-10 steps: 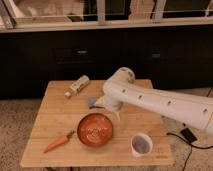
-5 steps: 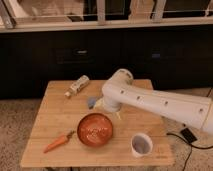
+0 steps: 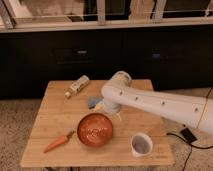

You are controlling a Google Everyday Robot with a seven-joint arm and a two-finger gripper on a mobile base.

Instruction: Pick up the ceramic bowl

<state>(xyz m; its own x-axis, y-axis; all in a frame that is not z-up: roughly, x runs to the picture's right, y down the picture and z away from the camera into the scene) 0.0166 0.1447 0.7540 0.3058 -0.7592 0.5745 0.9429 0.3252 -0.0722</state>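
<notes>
The ceramic bowl (image 3: 95, 129), round, glossy and orange-red with a faint pale pattern inside, sits on the wooden table (image 3: 55, 115) near its front middle. My white arm reaches in from the right, and its gripper (image 3: 102, 107) hangs just behind the bowl's far rim, mostly hidden by the arm's wrist. The small white cup (image 3: 141, 144) stands to the right of the bowl near the front edge.
A carrot (image 3: 58, 142) lies left of the bowl at the front. A bottle (image 3: 77, 85) lies on its side at the back left. A bluish thing (image 3: 93, 102) peeks out by the gripper. A dark cabinet wall stands behind the table.
The arm has shifted slightly down towards the bowl's far rim. The bowl, cup, carrot and bottle have not moved.
</notes>
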